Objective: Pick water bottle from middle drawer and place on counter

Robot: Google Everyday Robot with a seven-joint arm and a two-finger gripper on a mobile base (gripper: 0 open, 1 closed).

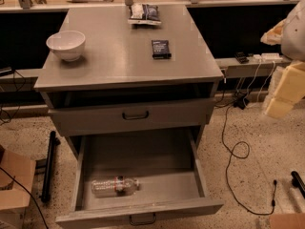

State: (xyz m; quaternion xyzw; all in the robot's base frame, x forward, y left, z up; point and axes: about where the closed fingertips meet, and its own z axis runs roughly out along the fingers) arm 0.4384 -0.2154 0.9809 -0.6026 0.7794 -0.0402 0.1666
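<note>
The water bottle is small, clear and ribbed. It lies on its side on the floor of the open middle drawer, near the drawer's front left. The drawer is pulled far out and has a small dark handle on its front. The counter is the grey metal top of the cabinet above it. My gripper shows as pale yellow blocks at the right edge of the view. It is well to the right of the cabinet and far from the bottle.
A white bowl stands on the counter's left. A dark packet and a snack bag lie further back. A second drawer front with a bar handle sits above the open drawer. Cables and cardboard boxes lie on the floor.
</note>
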